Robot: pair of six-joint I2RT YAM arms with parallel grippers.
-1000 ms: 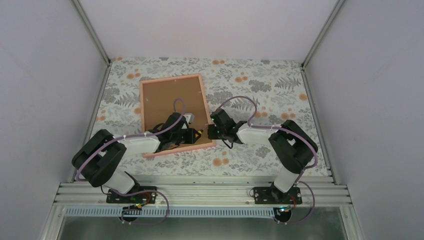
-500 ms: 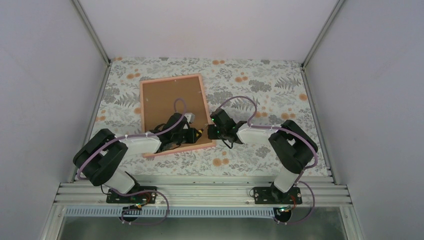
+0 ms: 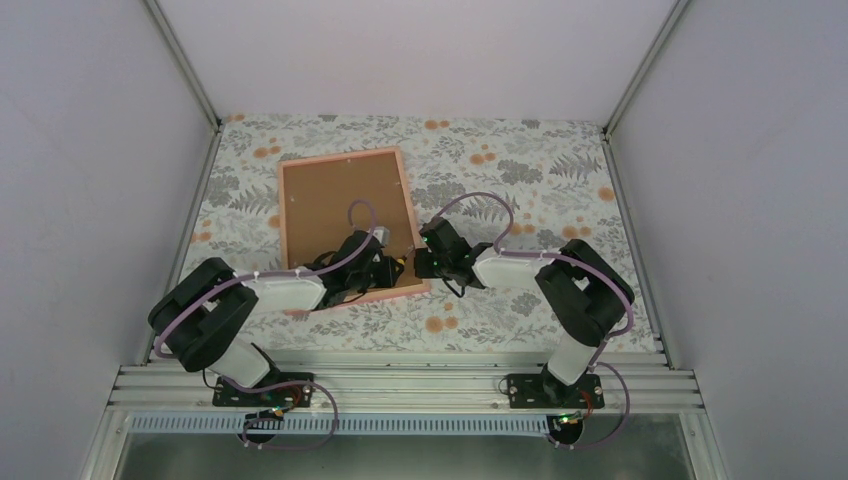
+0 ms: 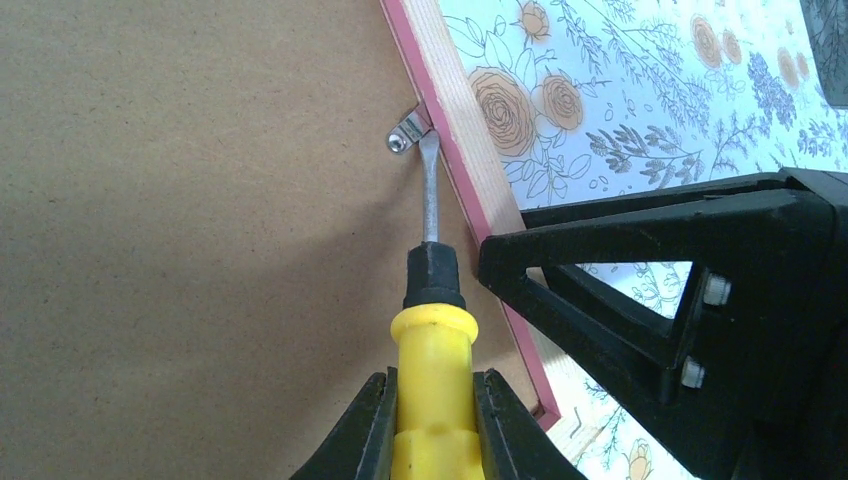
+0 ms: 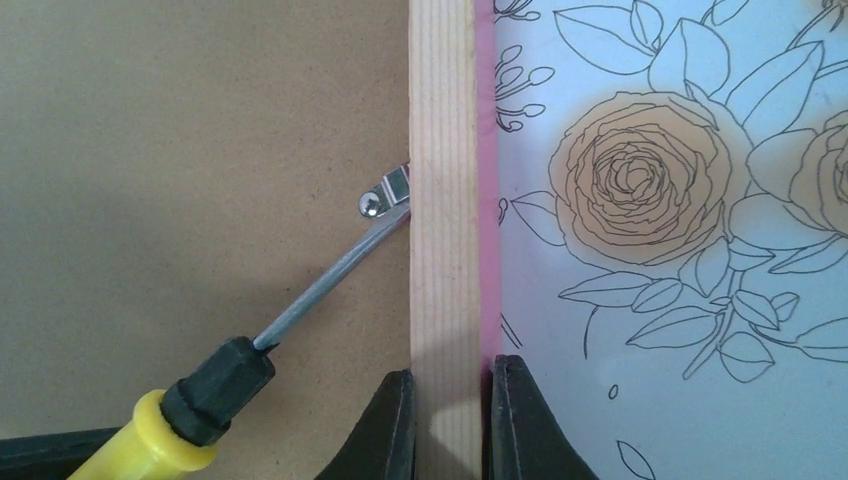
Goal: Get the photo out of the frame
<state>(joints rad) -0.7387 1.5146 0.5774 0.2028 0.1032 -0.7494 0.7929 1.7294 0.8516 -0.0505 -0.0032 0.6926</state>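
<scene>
Your left jaws grip the screwdriver [image 4: 432,345]; your right jaws clamp the frame [image 5: 440,150] rail. The backing board [image 4: 150,250] hides the photo.

Matt backing board [image 4: 180,250], bare-wood frame [image 5: 440,250], shiny metal clip [image 5: 385,195], seemingly plastic screwdriver handle [image 4: 432,400].

I get soft, even light from above. In my left wrist view the screwdriver [image 4: 430,330] throws a faint shadow across the backing board [image 4: 180,250]; focus is sharp.
</scene>
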